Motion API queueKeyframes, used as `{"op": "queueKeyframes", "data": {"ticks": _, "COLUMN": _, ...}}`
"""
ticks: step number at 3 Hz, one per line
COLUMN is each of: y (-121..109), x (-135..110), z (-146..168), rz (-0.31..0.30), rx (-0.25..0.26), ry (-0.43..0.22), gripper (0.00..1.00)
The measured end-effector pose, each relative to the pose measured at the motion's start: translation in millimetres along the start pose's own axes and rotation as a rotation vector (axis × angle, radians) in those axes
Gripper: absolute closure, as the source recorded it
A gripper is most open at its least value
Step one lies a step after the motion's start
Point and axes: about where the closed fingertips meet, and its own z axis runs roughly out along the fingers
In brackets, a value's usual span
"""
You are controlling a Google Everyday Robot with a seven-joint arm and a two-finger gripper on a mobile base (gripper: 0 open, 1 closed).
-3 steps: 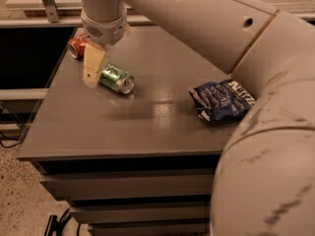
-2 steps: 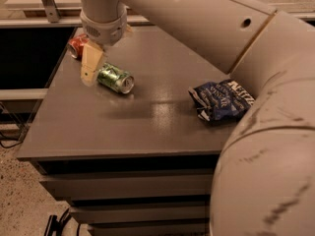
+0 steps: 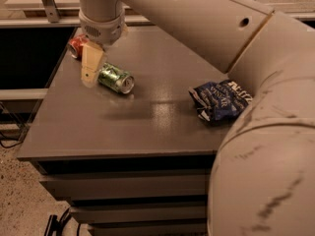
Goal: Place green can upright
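Observation:
The green can (image 3: 116,78) lies on its side on the grey table (image 3: 147,127) at the left, its silver end facing right and toward me. My gripper (image 3: 90,68) hangs from the arm just left of the can, its tan fingers (image 3: 91,62) pointing down at the can's left end. The fingers overlap the can's far end. The can rests on the table.
A red soda can (image 3: 77,45) lies behind the gripper near the table's back left corner. A crumpled dark blue chip bag (image 3: 220,100) lies at the right. My arm's large white links fill the right side and the top of the view.
The gripper has shifted slightly left along the can's left end. The green can has stayed in place on its side.

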Motion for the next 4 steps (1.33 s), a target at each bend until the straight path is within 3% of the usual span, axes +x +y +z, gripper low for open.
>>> {"op": "queueKeyframes", "data": {"ticks": 2, "y": 32, "x": -18, "z": -2, "rz": -0.357, "rx": -0.209, "ry": -0.029, "gripper": 0.0}}
{"op": "queueKeyframes", "data": {"ticks": 3, "y": 31, "x": -21, "z": -1, "rz": -0.447, "rx": -0.201, "ry": -0.05, "gripper": 0.0}}
{"op": "queueKeyframes", "data": {"ticks": 4, "y": 29, "x": -24, "z": -1, "rz": -0.429, "rx": -0.181, "ry": -0.056, "gripper": 0.0}}
